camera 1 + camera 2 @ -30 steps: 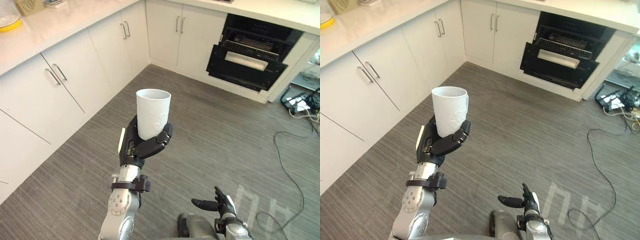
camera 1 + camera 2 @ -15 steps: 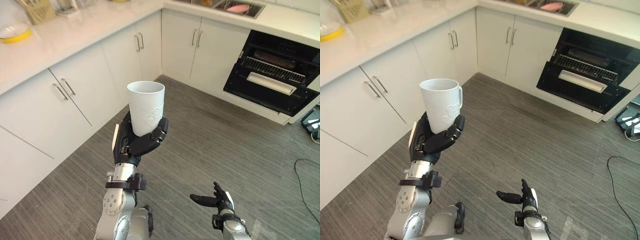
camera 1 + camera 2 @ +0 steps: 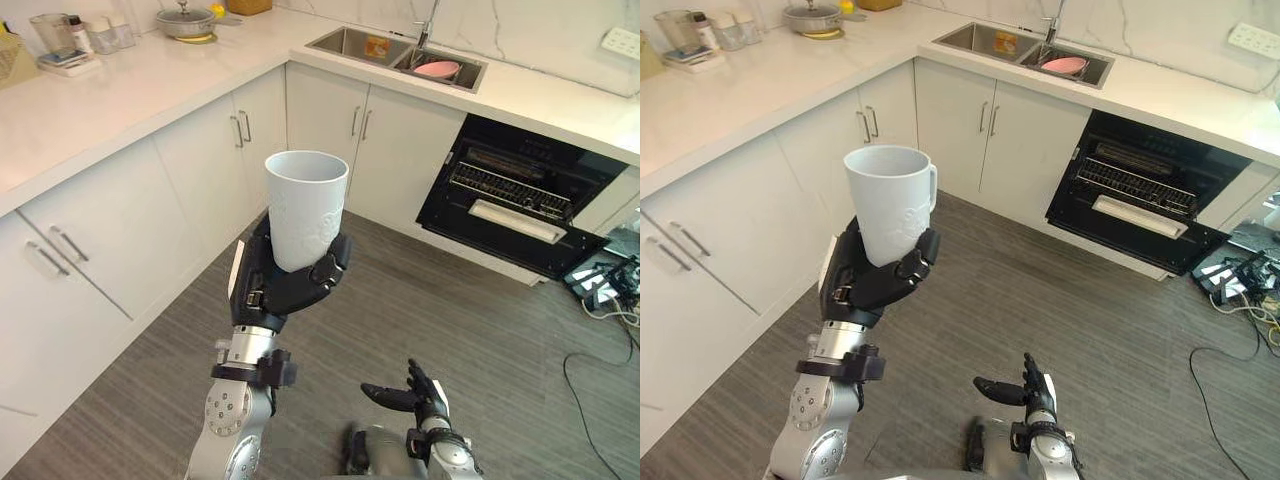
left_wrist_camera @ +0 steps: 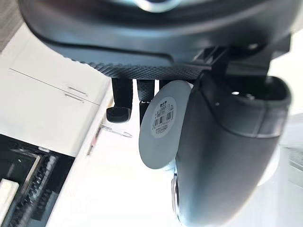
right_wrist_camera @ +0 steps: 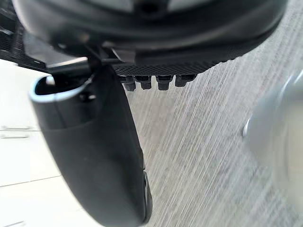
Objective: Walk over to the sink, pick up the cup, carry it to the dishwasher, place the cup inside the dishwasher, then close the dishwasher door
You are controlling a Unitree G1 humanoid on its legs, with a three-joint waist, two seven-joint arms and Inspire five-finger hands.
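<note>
- My left hand (image 3: 285,285) curls round the cup (image 3: 305,210) and holds it upright; this is the carrying step.
- My right hand (image 3: 415,395) hangs low, fingers spread, holding nothing.
- Next I need to reach the open dishwasher (image 3: 510,195), ahead and right of my left hand.

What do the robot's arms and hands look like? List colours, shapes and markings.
Left arm: rounded silver-grey metal with small bolt holes and a black collar at the wrist. Left hand: black, with a white strip along its edge. Right hand: black too.
</note>
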